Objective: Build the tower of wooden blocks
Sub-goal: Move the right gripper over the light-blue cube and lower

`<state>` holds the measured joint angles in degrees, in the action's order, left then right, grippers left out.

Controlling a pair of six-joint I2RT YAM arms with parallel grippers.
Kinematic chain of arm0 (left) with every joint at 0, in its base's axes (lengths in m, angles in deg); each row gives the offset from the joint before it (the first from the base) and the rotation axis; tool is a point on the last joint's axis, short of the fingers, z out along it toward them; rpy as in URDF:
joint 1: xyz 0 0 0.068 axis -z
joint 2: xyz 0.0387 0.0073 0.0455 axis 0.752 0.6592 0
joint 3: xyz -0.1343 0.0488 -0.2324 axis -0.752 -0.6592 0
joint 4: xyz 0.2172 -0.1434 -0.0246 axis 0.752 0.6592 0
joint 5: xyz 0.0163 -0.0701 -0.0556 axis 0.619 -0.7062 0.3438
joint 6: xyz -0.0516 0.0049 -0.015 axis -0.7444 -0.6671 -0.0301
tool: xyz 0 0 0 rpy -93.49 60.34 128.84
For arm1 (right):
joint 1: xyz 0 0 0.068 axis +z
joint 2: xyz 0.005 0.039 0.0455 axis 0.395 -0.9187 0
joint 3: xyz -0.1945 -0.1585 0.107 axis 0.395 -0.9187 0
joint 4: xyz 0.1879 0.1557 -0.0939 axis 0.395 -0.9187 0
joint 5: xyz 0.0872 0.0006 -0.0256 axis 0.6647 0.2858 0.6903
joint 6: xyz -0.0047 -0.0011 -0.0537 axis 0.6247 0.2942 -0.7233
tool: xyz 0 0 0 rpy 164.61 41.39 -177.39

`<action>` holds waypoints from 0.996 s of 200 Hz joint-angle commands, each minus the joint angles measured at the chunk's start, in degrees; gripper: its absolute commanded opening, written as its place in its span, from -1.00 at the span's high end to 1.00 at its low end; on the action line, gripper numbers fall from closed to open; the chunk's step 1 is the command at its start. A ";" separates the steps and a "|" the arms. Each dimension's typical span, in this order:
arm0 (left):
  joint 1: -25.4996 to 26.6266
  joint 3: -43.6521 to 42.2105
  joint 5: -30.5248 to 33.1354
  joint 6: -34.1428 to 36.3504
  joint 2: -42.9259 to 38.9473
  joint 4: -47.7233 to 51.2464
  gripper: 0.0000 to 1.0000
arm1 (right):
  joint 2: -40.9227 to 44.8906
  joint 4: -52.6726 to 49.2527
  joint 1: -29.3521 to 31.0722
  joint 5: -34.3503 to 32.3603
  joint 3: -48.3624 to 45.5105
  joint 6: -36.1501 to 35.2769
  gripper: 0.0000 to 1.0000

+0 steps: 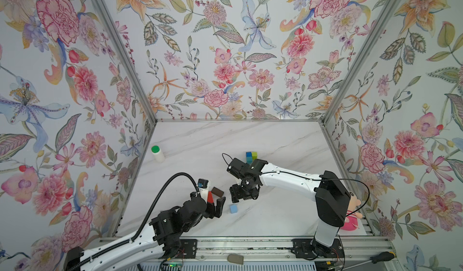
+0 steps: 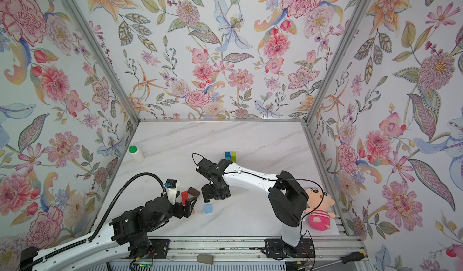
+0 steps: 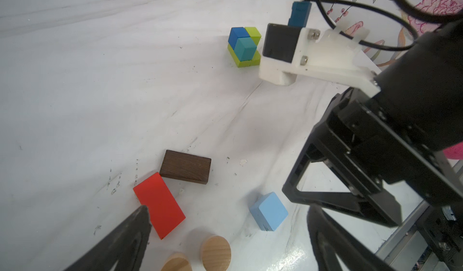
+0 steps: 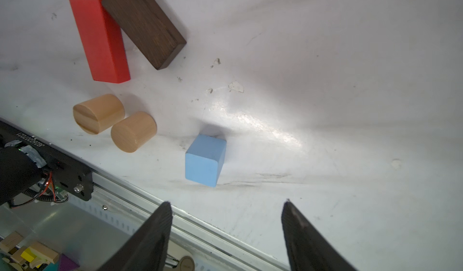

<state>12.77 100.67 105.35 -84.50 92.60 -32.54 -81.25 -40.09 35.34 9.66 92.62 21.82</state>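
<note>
The wood block tower [image 1: 251, 157] [image 3: 244, 46] stands mid-table: blue, teal and lime-green cubes stacked. Loose pieces lie nearer the front: a dark-brown oblong [image 1: 217, 191] [image 3: 185, 166] touching a red oblong [image 3: 159, 204], two tan rounded pieces [image 3: 216, 252] [image 4: 99, 113], and a light-blue cube [image 1: 233, 208] [image 4: 205, 160]. My left gripper [image 1: 216, 207] [image 3: 228, 207] is open and empty, well above the tan pieces beside the red oblong. My right gripper [image 1: 239, 195] [image 4: 226, 202] is open and empty, hovering just behind the light-blue cube.
A white bottle with a green cap [image 1: 157, 153] stands at the back left. A pink plush doll [image 1: 350, 219] lies at the front right behind the right arm. The metal front rail [image 1: 250, 244] carries a grey piece [image 1: 235, 259] and a screwdriver [image 1: 380, 257].
</note>
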 commanded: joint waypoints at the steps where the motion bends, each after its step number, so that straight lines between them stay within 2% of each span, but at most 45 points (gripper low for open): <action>1: 0.82 -1.33 1.36 -0.19 -0.95 0.28 -0.98 | -2.17 0.29 0.88 0.32 1.76 1.12 -0.39; 99: 0.74 -2.76 0.23 -0.70 -0.86 -0.42 -0.98 | -7.10 2.62 1.83 1.59 1.95 2.12 -0.18; 199: 0.78 -2.85 -0.60 -0.23 0.23 -0.95 -0.98 | -7.86 3.18 2.92 1.90 1.10 2.69 -0.09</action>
<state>12.80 98.99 105.07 -84.67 92.97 -32.67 -87.59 -36.95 37.64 11.36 94.02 23.57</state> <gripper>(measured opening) 0.988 0.557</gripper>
